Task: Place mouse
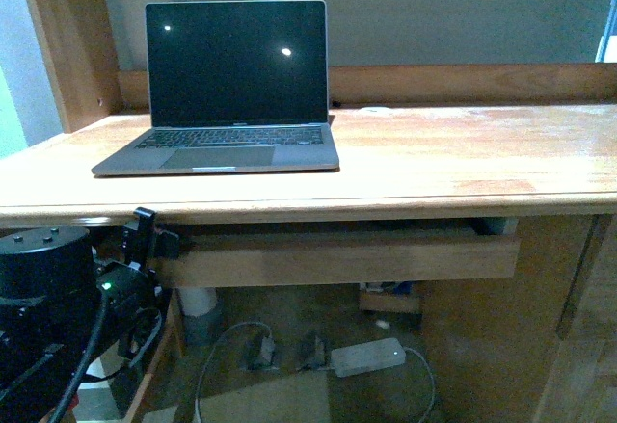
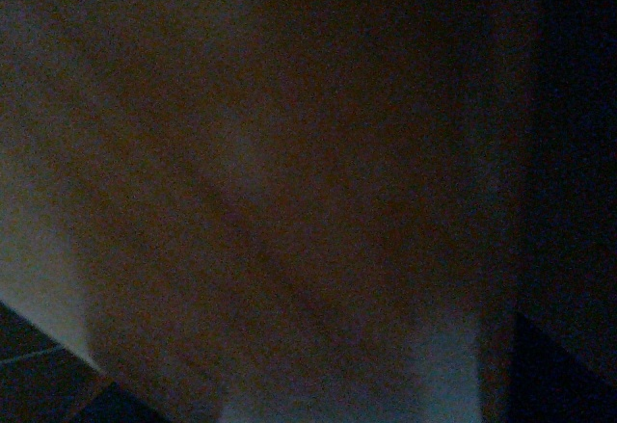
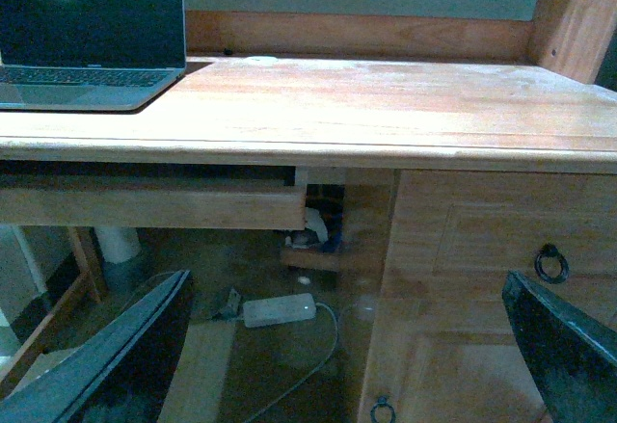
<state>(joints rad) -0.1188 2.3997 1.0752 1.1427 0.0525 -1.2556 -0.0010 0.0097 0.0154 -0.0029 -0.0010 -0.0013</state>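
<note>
Wooden desk (image 1: 434,153) fills our view, and we start below its top, closest to us. Our left gripper (image 1: 147,234) sits against the left end of the pull-out tray (image 1: 337,257), but it is small and dark in the front view and the left wrist view is dark, so we cannot tell whether its jaws are clamped on the board or merely beside it. Our right gripper (image 3: 344,278) hangs back from the desk front, its fingers (image 3: 106,356) spread wide with nothing between them. Further off, on the desk's left part, the laptop (image 1: 231,86) stands open with a black screen, and bare wood stretches to its right. We find the mouse in no view; it may lie in the tray, hidden behind the front board, though that is a guess. If so, the step in hand is drawing the tray out, and we should pull straight and level so it does not bind. Then we bring the wide right jaws across the mouse's narrow sides, grip low, and set it on bare wood beside the laptop.
</note>
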